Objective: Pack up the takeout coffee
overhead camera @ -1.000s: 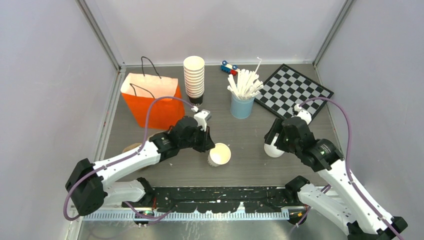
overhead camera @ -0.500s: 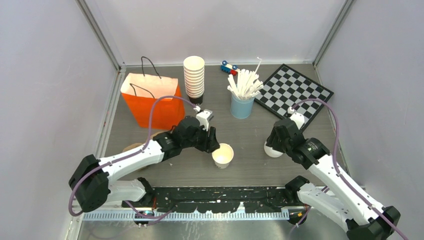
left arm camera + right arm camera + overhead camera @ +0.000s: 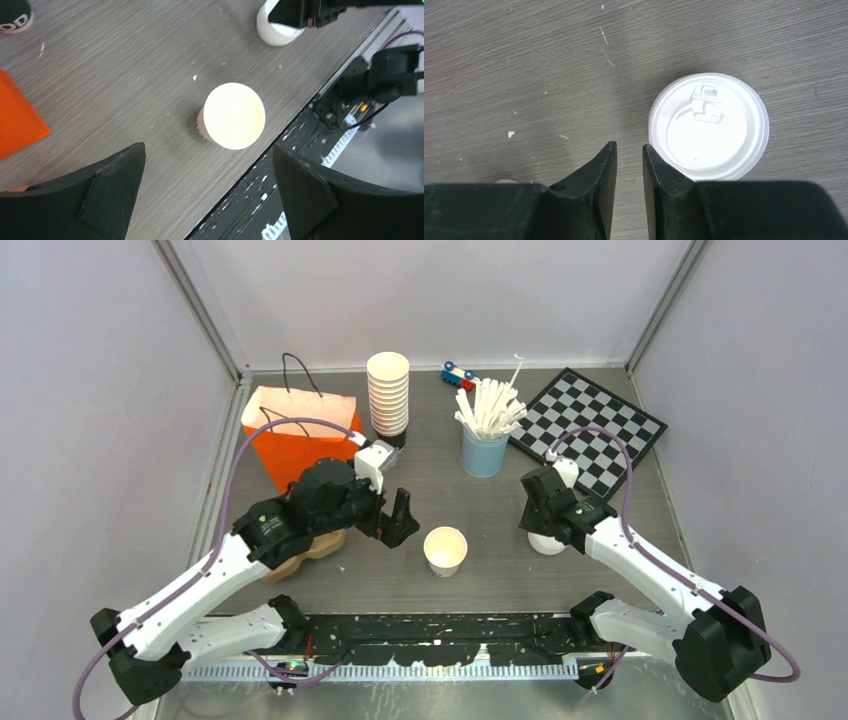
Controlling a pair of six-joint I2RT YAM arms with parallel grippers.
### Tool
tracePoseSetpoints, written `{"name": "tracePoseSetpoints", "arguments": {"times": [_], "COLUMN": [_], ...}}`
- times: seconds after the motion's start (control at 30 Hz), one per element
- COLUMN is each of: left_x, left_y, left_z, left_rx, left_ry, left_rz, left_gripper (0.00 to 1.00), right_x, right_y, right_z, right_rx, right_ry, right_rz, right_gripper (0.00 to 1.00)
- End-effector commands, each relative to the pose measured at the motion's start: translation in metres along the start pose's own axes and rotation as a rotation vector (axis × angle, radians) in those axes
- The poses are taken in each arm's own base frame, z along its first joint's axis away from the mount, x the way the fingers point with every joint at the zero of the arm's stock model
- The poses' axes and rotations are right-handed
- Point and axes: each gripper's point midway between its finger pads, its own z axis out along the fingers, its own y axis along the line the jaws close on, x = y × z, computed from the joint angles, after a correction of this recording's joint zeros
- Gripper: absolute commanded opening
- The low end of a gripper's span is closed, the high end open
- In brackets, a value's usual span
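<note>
Nothing is packed yet: central cup [image 3: 444, 550] and right-side lid stack stand on the counter [image 3: 500, 575], outside the orange bag [image 3: 300, 435]. Left tool [image 3: 207, 160] gapes wide, right tool [image 3: 629, 147] sits nearly closed, both empty.

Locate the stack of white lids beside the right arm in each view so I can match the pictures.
Top external: lid stack right of centre, partly hidden under the right arm.
Left wrist: at the top edge, right of centre, the arm's black end overlapping it.
Right wrist: right of centre, lid up, just right of the right hand.
Shared landmark: the right arm's black end, next to the stack in all three.
</note>
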Motion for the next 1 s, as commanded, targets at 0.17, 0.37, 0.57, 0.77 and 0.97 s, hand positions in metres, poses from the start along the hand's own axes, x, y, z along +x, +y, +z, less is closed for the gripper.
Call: {"name": "tracePoseSetpoints", "arguments": {"times": [0.17,0.37,0.57,0.77,0.97], "left_x": [0.041,0.039,0.037,0.033,0.032], "left_y": [0.022,0.021,0.022,0.023,0.023], "left_z": [-0.028,-0.032,-0.035,-0.041,-0.043], "left_rx": [-0.068,-0.061,-0.065,-0.076,-0.072], "left_ry": [0.086,0.07,0.052,0.015,0.001], "left_rz": [0.076,0.084,0.091,0.091,0.092], "left_gripper": [1.0,1.0,1.0,1.0,1.0], "right_x": [-0.012,-0.013,-0.008,-0.009,-0.007], "right_y": [-0.011,-0.015,-0.013,-0.016,-0.018], "right_z": [0.016,0.022,0.028,0.03,0.031], "right_rx": [0.066,0.09,0.083,0.097,0.099], "right_ry": [-0.041,-0.038,-0.019,-0.02,-0.021], "right_rz": [0.017,0.025,0.029,0.023,0.028], "right_gripper": [0.3,0.3,0.27,0.23,0.21]}}
